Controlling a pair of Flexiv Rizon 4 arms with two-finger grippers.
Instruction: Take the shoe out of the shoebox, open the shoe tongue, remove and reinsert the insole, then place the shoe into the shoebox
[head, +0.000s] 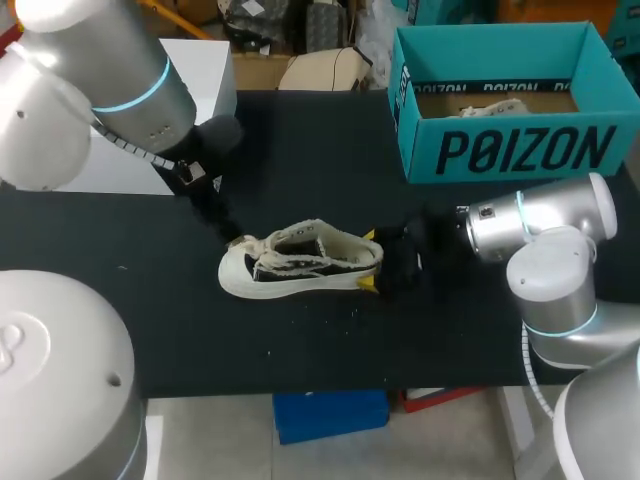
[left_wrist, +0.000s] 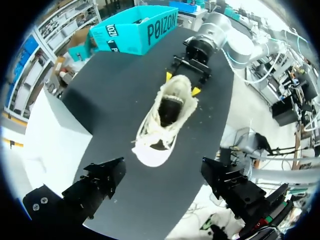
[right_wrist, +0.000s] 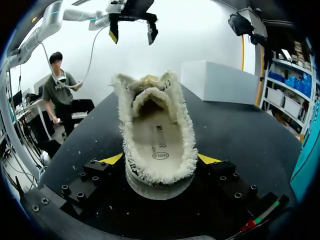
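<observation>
So the shoe (head: 300, 265) is out of the box and sitting upright on its sole around the middle of the black table (head: 300, 150), toe toward my left arm's side, heel toward the right. The right gripper (right_wrist: 160, 162) has it by the heel, one yellow tip pressed on each side of that frayed cream collar, so it's clamped on. From the right wrist cam you look at a slant into the shoe from the heel end and the insole (right_wrist: 157, 135) is lying flat inside. The left gripper (right_wrist: 132, 32) is holding nothing: its fingers are spread wide and it hangs up over the toe end, not touching the shoe as far as I can see. The teal shoebox (head: 520, 150) is at the far right corner of the table, well apart from the shoe, open side up. There's something pale inside, but I can't make out what. A white block (head: 200, 75) sits at the far left side.
</observation>
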